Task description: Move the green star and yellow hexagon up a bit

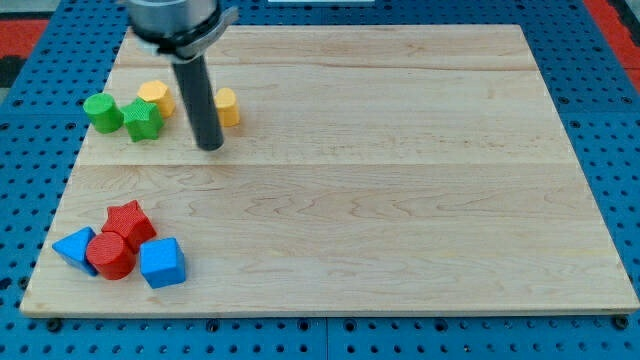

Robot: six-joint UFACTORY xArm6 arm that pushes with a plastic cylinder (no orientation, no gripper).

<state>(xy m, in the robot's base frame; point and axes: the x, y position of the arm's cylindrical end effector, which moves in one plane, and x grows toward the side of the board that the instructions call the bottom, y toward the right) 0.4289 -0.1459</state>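
Note:
The green star (143, 120) lies near the view's upper left on the wooden board (400, 180). A yellow hexagon (155, 96) touches it from above and to the right. A second yellow block (228, 106) sits farther right, partly hidden behind my rod. My tip (209, 146) rests on the board to the right of and slightly below the green star, just below the second yellow block. A green round block (102, 111) sits to the left of the star.
At the view's lower left is a cluster: a red star (130, 222), a red round block (111, 255), a blue triangular block (75, 248) and a blue block (162, 262). Blue pegboard surrounds the board.

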